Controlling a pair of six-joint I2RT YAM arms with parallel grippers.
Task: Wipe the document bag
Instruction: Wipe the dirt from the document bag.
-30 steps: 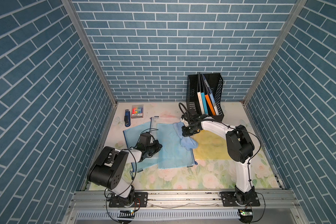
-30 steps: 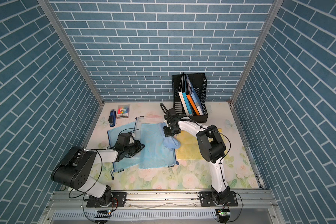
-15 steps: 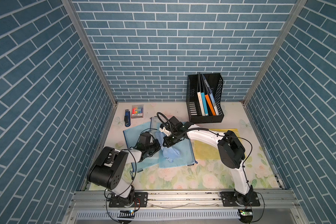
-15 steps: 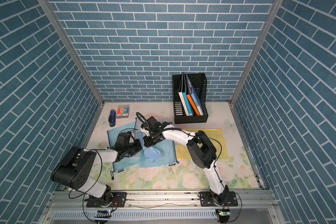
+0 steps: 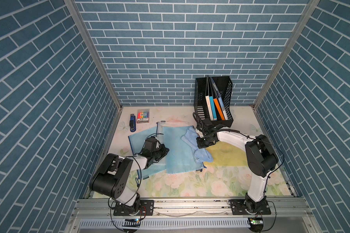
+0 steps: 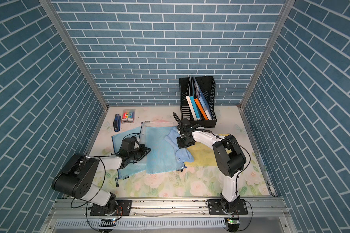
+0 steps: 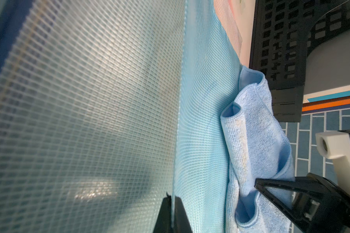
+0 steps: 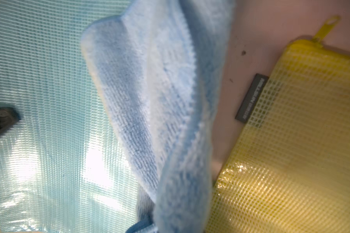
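Note:
A light blue mesh document bag (image 5: 178,159) (image 6: 160,159) lies flat mid-table, overlapping a second blue mesh bag (image 5: 138,139). My left gripper (image 5: 163,150) (image 6: 146,150) (image 7: 172,198) is shut on the top bag's left edge, which runs between its two fingertips. My right gripper (image 5: 200,143) (image 6: 181,144) is shut on a blue microfibre cloth (image 5: 202,155) (image 6: 183,156) (image 8: 150,84). The cloth rests on the bag's right edge and hides the right fingers in the right wrist view. The cloth (image 7: 257,141) also shows in the left wrist view.
A yellow mesh bag (image 5: 226,154) (image 8: 291,141) lies right of the blue one, under the right arm. A black file rack (image 5: 213,100) with books stands at the back. A stapler (image 5: 132,125) and a marker pack (image 5: 142,116) sit back left.
The right gripper dragged the cloth left across the bag to near the left gripper, then back to the bag's right edge. The left gripper stayed put.

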